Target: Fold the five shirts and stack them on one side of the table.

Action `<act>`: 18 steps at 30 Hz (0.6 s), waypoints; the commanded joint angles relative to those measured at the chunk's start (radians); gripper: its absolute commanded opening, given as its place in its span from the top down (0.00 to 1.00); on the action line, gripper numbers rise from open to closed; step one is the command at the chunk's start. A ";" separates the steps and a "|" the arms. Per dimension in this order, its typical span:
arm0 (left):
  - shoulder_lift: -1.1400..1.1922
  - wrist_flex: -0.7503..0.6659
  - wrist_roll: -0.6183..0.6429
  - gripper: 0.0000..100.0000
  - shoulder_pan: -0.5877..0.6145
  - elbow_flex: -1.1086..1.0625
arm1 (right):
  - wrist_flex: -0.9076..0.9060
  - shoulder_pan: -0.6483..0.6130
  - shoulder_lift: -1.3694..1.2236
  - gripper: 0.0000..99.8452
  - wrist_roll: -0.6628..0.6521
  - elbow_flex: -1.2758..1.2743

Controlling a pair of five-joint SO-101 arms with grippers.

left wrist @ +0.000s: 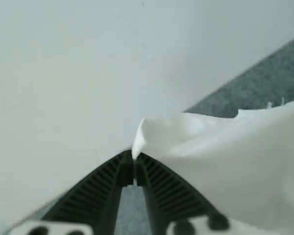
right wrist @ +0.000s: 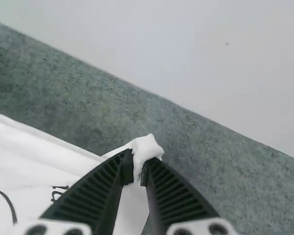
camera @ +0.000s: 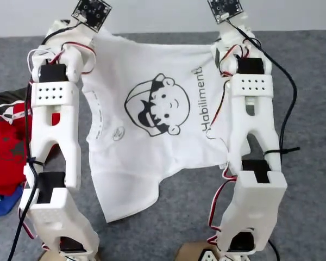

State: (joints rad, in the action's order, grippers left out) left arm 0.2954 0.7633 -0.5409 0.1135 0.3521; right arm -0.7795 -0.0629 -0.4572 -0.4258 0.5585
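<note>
Shirt (one, white) pinched by left fingers and right fingers.

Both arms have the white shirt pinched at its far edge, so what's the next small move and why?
Probably raise both grippers slightly together and draw the far edge toward the arms' bases. The left gripper and right gripper are each shut on a far corner of the white shirt, whose near hem lies rumpled on the grey table; an even pull should keep the fold straight.

Grey felted table cover right across, pale wall at twelve o'clock, brownish board, perhaps cardboard, at six
</note>
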 commanded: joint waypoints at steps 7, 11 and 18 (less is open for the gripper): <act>-0.048 0.031 -0.005 1.00 0.003 0.024 | 0.119 -0.105 -0.051 0.99 -0.009 0.066; -0.048 0.031 -0.005 1.00 0.000 0.024 | 0.177 -0.162 -0.076 0.99 -0.012 0.066; -0.048 0.031 -0.005 1.00 -0.005 0.024 | 0.231 -0.162 -0.147 0.99 -0.014 0.068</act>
State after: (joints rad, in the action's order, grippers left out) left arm 0.2954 0.7879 -0.5439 0.1135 0.3521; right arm -0.5785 -0.2209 -0.6229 -0.4273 0.5585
